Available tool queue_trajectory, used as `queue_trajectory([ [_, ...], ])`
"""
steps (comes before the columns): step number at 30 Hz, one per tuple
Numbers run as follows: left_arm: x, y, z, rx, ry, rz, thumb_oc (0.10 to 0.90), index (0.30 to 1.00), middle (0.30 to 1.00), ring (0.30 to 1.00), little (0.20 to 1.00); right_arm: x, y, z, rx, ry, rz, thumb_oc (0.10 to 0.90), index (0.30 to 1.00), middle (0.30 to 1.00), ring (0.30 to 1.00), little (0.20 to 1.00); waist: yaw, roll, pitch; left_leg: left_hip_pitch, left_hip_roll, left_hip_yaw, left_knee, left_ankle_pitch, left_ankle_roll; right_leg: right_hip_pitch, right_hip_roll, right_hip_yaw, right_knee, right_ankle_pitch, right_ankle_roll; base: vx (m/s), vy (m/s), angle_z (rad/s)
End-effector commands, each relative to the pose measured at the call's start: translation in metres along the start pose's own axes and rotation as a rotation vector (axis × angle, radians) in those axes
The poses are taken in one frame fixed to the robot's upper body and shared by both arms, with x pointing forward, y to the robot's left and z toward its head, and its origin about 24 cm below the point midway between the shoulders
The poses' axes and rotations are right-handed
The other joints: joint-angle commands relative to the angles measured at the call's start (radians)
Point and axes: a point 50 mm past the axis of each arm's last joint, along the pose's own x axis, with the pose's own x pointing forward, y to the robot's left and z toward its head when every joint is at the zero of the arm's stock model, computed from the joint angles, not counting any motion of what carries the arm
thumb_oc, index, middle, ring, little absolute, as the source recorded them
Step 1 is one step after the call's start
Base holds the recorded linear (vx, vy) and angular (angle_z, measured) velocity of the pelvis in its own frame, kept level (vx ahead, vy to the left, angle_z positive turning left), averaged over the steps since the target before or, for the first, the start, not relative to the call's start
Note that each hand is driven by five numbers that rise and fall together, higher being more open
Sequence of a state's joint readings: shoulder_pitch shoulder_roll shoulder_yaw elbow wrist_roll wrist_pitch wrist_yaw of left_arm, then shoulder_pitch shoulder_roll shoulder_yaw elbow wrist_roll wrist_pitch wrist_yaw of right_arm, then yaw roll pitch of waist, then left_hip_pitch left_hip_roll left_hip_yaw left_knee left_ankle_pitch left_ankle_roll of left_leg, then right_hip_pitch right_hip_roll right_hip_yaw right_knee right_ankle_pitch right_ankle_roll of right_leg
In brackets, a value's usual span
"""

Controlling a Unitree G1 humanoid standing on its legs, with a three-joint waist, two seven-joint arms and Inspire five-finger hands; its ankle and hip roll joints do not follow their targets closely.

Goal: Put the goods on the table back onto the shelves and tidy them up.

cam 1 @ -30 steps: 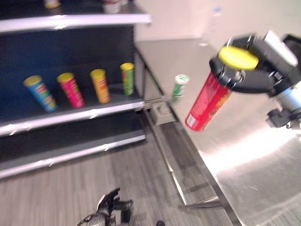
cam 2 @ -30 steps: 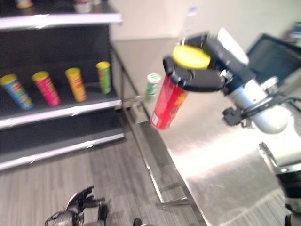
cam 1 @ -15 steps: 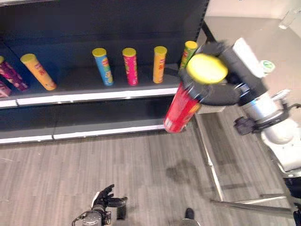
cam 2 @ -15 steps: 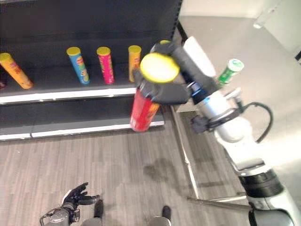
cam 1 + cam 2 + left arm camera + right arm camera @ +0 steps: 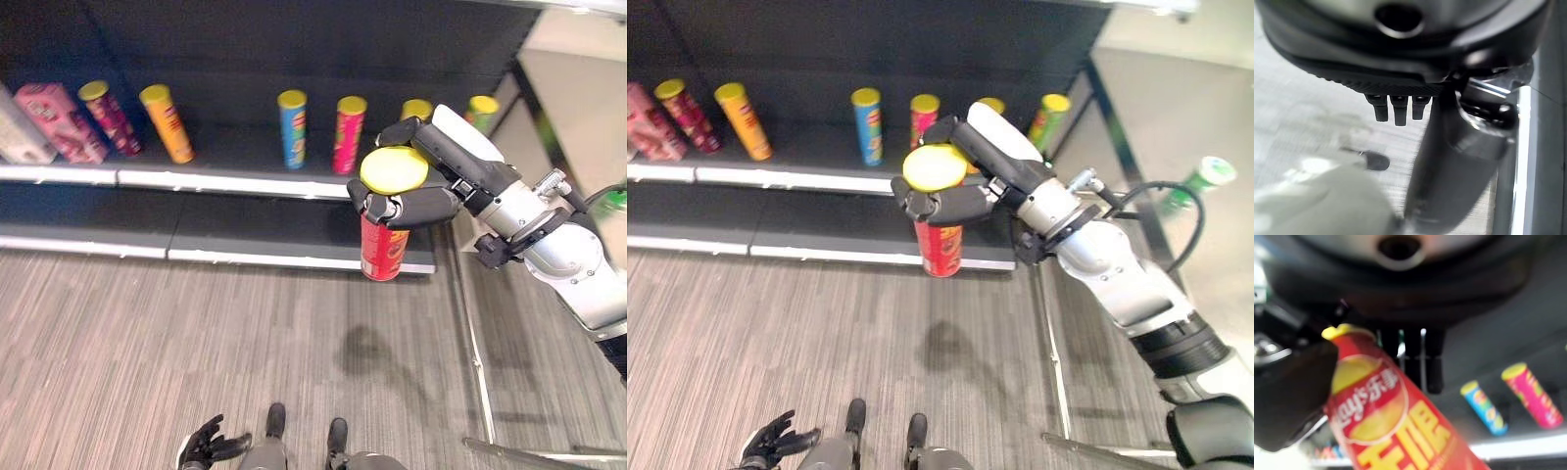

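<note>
My right hand (image 5: 431,196) is shut on a red crisp can (image 5: 384,253) with a yellow lid (image 5: 394,168), held nearly upright in the air in front of the dark shelf unit's lower boards (image 5: 225,182). In the right wrist view the fingers (image 5: 1421,357) and thumb (image 5: 1288,396) curl round the red can (image 5: 1386,421). On the shelf stand a blue can (image 5: 292,127), a pink can (image 5: 348,133), an orange can (image 5: 167,122), a maroon can (image 5: 108,116) and a green can (image 5: 482,110). My left hand (image 5: 208,450) hangs low over the floor, fingers spread.
A pink packet and a white one sit at the shelf's left end. The steel table (image 5: 1176,98) stands to the right of the shelf, with a green can (image 5: 1197,182) on it. Grey plank floor (image 5: 147,333) lies in front of the shelf.
The camera has swung left from the table towards the shelf. The right hand has kept the red can and brought it from tilted to nearly upright before the lower shelf.
</note>
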State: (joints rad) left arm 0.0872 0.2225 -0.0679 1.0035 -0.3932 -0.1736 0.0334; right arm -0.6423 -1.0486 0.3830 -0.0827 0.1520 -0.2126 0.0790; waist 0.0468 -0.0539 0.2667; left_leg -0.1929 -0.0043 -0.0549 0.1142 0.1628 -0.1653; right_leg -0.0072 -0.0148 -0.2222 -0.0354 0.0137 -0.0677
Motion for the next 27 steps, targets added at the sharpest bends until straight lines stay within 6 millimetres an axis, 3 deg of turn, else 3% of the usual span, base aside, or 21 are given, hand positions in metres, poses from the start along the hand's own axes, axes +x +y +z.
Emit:
queue_trajectory([
  [1, 0.001, 0.015, 0.014, 0.069, -0.064, 0.016, 0.800, 0.900, 0.900, 0.900, 0.900, 0.007, -0.028, 0.028, -0.020, -0.163, -0.207, 0.400, 0.300, 0.300, 0.300, 0.300, -0.003, -0.032, -0.042, 0.046, 0.084, 0.089, 0.063, -0.236, 0.043, 0.076, -0.052, 0.039, -0.052, -0.102, 0.160, 0.23, 0.269, 0.68],
  [4, 0.001, 0.014, 0.017, 0.101, -0.080, 0.010, 0.800, 0.900, 0.900, 0.900, 0.900, 0.006, -0.025, 0.022, -0.013, -0.141, -0.231, 0.400, 0.300, 0.300, 0.300, 0.300, 0.006, -0.022, -0.051, 0.021, 0.194, 0.032, -0.078, -0.127, 0.021, 0.078, -0.080, 0.056, -0.052, -0.130, 0.172, 0.33, 0.374, -0.09],
  [5, 0.000, 0.014, 0.021, 0.130, -0.098, 0.010, 0.800, 0.900, 0.900, 0.900, 0.900, -0.001, -0.023, 0.009, -0.002, -0.084, -0.287, 0.400, 0.300, 0.300, 0.300, 0.300, 0.006, -0.001, -0.060, -0.017, 0.269, 0.005, -0.186, -0.058, -0.014, 0.113, -0.113, 0.084, -0.052, -0.176, 0.193, 0.38, 0.405, -0.35],
  [7, 0.000, 0.015, 0.022, 0.144, -0.102, 0.008, 0.800, 0.900, 0.900, 0.900, 0.900, -0.006, -0.021, 0.005, 0.000, -0.063, -0.294, 0.400, 0.300, 0.300, 0.300, 0.300, 0.003, 0.008, -0.063, -0.034, 0.280, 0.009, -0.186, -0.048, -0.023, 0.134, -0.130, 0.085, -0.052, -0.187, 0.204, 0.34, 0.397, -0.12],
  [9, -0.001, 0.015, 0.018, 0.165, -0.085, -0.003, 0.800, 0.900, 0.900, 0.900, 0.900, -0.007, -0.020, 0.003, -0.018, -0.044, -0.293, 0.400, 0.300, 0.300, 0.300, 0.300, 0.005, 0.048, -0.090, 0.004, 0.277, 0.029, -0.201, -0.031, -0.036, 0.171, -0.153, 0.088, -0.052, -0.181, 0.226, 0.31, 0.393, -0.06],
  [11, -0.001, 0.015, 0.017, 0.166, -0.085, -0.003, 0.800, 0.900, 0.900, 0.900, 0.900, -0.007, -0.020, 0.003, -0.018, -0.043, -0.293, 0.400, 0.300, 0.300, 0.300, 0.300, 0.006, 0.048, -0.088, 0.007, 0.276, 0.030, -0.201, -0.031, -0.037, 0.173, -0.154, 0.089, -0.052, -0.182, 0.226, 0.18, 0.234, -0.30],
  [12, 0.001, 0.017, 0.022, 0.193, -0.093, -0.004, 0.800, 0.900, 0.900, 0.900, 0.900, -0.012, -0.018, -0.002, -0.035, -0.012, -0.309, 0.400, 0.300, 0.300, 0.300, 0.300, 0.002, 0.063, -0.104, 0.030, 0.238, 0.050, -0.187, -0.053, -0.031, 0.193, -0.218, 0.075, -0.052, -0.136, 0.249, 0.49, 0.641, -0.22],
  [13, 0.003, 0.021, 0.031, 0.240, -0.109, 0.003, 0.800, 0.900, 0.900, 0.900, 0.900, -0.009, -0.014, -0.002, -0.022, -0.011, -0.332, 0.400, 0.300, 0.300, 0.300, 0.300, 0.006, 0.062, -0.104, 0.037, 0.182, 0.078, -0.131, -0.095, 0.004, 0.183, -0.293, 0.066, 0.004, -0.082, 0.261, 0.49, 0.647, -0.08],
  [14, 0.003, 0.021, 0.031, 0.240, -0.110, 0.004, 0.800, 0.900, 0.900, 0.900, 0.900, -0.009, -0.013, -0.002, -0.022, -0.012, -0.332, 0.400, 0.300, 0.300, 0.300, 0.300, 0.007, 0.059, -0.104, 0.036, 0.179, 0.081, -0.128, -0.097, 0.006, 0.181, -0.297, 0.069, 0.007, -0.084, 0.262, 0.33, 0.588, 0.28],
  [15, 0.005, 0.024, 0.039, 0.234, -0.134, 0.026, 0.800, 0.900, 0.900, 0.900, 0.900, -0.002, -0.011, -0.001, -0.020, -0.022, -0.342, 0.400, 0.300, 0.300, 0.300, 0.300, 0.013, 0.061, -0.103, 0.066, 0.142, 0.122, -0.132, -0.125, 0.040, 0.128, -0.359, 0.052, 0.075, 0.000, 0.259, 0.19, 0.479, 0.14],
  [17, 0.006, 0.026, 0.045, 0.242, -0.148, 0.039, 0.800, 0.900, 0.900, 0.900, 0.900, -0.002, -0.012, -0.001, -0.024, -0.018, -0.355, 0.400, 0.300, 0.300, 0.300, 0.300, 0.009, 0.065, -0.100, 0.083, 0.120, 0.146, -0.150, -0.130, 0.055, 0.092, -0.357, 0.044, 0.125, 0.029, 0.243, 0.16, 0.388, -0.21],
  [18, 0.006, 0.026, 0.044, 0.249, -0.140, 0.029, 0.800, 0.900, 0.900, 0.900, 0.900, -0.006, -0.013, -0.003, -0.027, -0.006, -0.357, 0.400, 0.300, 0.300, 0.300, 0.300, -0.002, 0.069, -0.096, 0.101, 0.105, 0.146, -0.164, -0.134, 0.064, 0.066, -0.316, 0.079, 0.163, 0.016, 0.233, 0.16, 0.251, -0.24],
  [19, 0.007, 0.029, 0.044, 0.250, -0.132, 0.040, 0.800, 0.900, 0.900, 0.900, 0.900, -0.006, -0.017, -0.003, -0.024, -0.009, -0.364, 0.400, 0.300, 0.300, 0.300, 0.300, -0.015, 0.078, -0.086, 0.130, 0.083, 0.146, -0.186, -0.142, 0.078, 0.020, -0.230, 0.100, 0.167, -0.038, 0.229, 0.16, 0.247, -0.02],
  [20, 0.007, 0.029, 0.044, 0.249, -0.132, 0.040, 0.800, 0.900, 0.900, 0.900, 0.900, -0.005, -0.017, -0.002, -0.023, -0.010, -0.364, 0.400, 0.300, 0.300, 0.300, 0.300, -0.016, 0.079, -0.085, 0.131, 0.084, 0.147, -0.186, -0.144, 0.077, 0.020, -0.228, 0.101, 0.169, -0.040, 0.228, 0.19, 0.217, 0.19],
  [22, 0.006, 0.032, 0.041, 0.247, -0.122, 0.052, 0.800, 0.900, 0.900, 0.900, 0.900, 0.002, -0.016, 0.005, 0.004, -0.055, -0.362, 0.400, 0.300, 0.300, 0.300, 0.300, -0.018, 0.078, -0.073, 0.150, 0.071, 0.150, -0.189, -0.157, 0.092, -0.013, -0.177, 0.057, 0.129, -0.063, 0.216, 0.16, 0.098, 0.19],
  [23, 0.004, 0.029, 0.037, 0.213, -0.115, 0.050, 0.800, 0.900, 0.900, 0.900, 0.900, 0.007, -0.014, 0.007, 0.014, -0.071, -0.340, 0.400, 0.300, 0.300, 0.300, 0.300, -0.025, 0.069, -0.054, 0.188, 0.054, 0.156, -0.198, -0.173, 0.108, -0.093, -0.102, 0.026, 0.098, -0.054, 0.204, 0.14, 0.060, -0.01],
  [27, 0.003, 0.017, 0.030, 0.221, -0.114, 0.010, 0.800, 0.900, 0.900, 0.900, 0.900, 0.002, -0.013, -0.003, -0.010, -0.028, -0.331, 0.400, 0.300, 0.300, 0.300, 0.300, -0.041, 0.051, -0.042, 0.211, 0.033, 0.154, -0.192, -0.200, 0.115, -0.086, -0.063, 0.025, 0.033, -0.052, 0.193, 0.15, 0.012, 0.06],
])
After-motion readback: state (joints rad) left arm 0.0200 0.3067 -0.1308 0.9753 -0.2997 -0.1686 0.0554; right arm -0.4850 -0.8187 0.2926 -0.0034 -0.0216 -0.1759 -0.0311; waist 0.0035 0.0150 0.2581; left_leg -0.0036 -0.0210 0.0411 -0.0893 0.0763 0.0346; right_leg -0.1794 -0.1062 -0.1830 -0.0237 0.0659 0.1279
